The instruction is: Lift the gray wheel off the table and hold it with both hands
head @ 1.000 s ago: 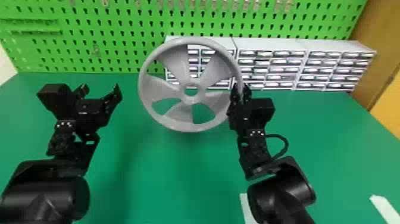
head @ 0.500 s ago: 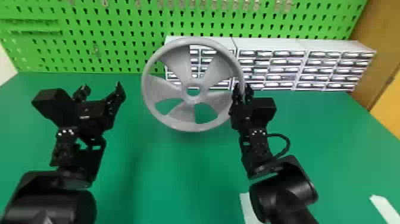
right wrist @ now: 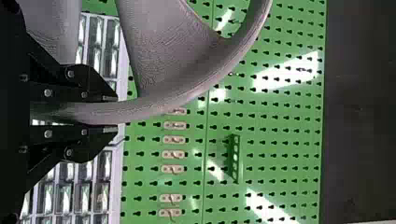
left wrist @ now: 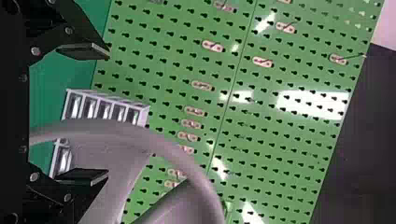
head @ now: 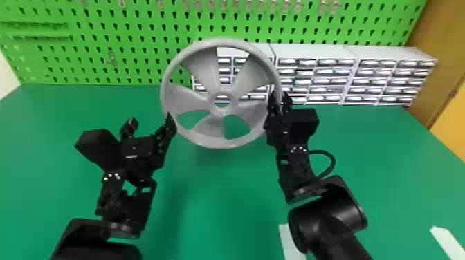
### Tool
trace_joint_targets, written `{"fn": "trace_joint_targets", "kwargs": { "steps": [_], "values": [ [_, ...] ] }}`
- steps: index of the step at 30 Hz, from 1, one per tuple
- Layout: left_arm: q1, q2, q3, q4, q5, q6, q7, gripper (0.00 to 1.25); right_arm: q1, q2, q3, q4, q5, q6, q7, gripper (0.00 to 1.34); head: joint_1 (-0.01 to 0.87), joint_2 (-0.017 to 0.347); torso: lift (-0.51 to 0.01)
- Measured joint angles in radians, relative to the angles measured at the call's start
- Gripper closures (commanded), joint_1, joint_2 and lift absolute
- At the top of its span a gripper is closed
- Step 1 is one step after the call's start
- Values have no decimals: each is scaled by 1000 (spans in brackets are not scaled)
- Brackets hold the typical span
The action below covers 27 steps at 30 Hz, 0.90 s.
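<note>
The gray wheel (head: pixel 223 110) hung just inward of the right claw (head: pixel 280 97), whose fingers pinched its rim (right wrist: pixel 154 108), while the left claw (head: pixel 150 121) stood spread at the opposite side; a sound second grip called for that claw to sit square astride the rim, then squeeze without shoving. How deep the rim lay between the left claw's fingers was hard to judge, and the right claw hid the stretch it gripped.
</note>
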Motion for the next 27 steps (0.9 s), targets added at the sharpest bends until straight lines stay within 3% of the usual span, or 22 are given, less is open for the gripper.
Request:
{"fn": "trace_joint_targets", "kwargs": {
  "steps": [11,27],
  "values": [
    [-43,0,-44,135,22,-94,-11,363,-4,4,15,-7,-6,-21,0,1208,711,15,-98],
    [-112,0,-47,239,9,-154,-9,369,-3,5,31,-15,-6,-38,0,1208,711,15,-98]
  ]
}}
